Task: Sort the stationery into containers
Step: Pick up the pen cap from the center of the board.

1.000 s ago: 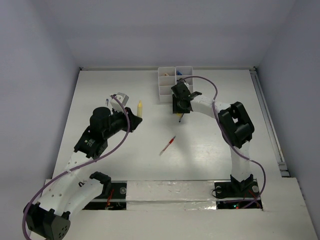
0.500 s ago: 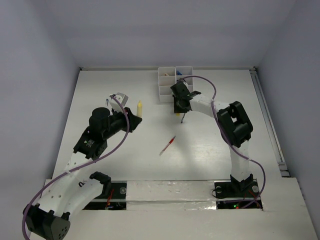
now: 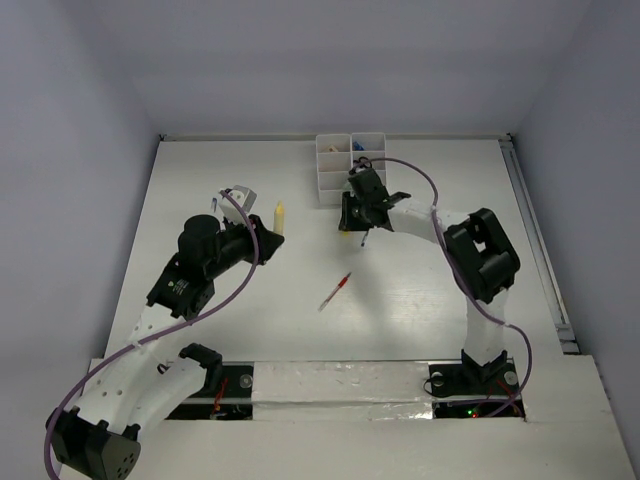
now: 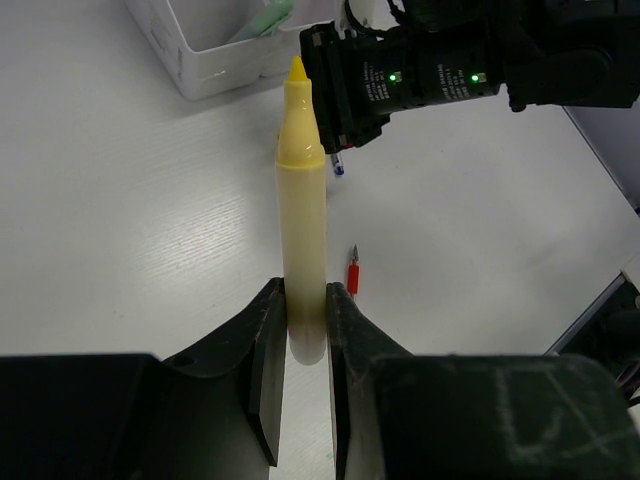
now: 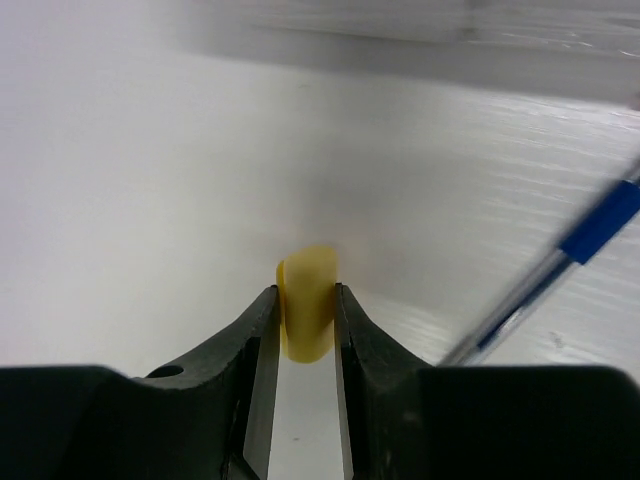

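Note:
My left gripper (image 3: 272, 236) is shut on a yellow marker (image 3: 280, 214), uncapped, its tip pointing toward the far side; the left wrist view shows the marker (image 4: 303, 220) clamped at its rear end between the fingers (image 4: 265, 340). My right gripper (image 3: 348, 226) is shut on a small yellow cap (image 5: 307, 305) just above the table, in front of the white organizer tray (image 3: 328, 183). A blue pen (image 3: 363, 238) lies beside it, also in the right wrist view (image 5: 590, 240). A red pen (image 3: 337, 291) lies mid-table.
The tray holds a few items in its far compartments, one a pale-green tube (image 4: 262, 20). The white-grey camera mount on my left wrist is left of the marker. The right arm's black wrist (image 4: 450, 60) hangs just beyond the marker tip.
My right wrist has shifted slightly left and turned, staying low in front of the tray. The left arm and the marker have not moved.

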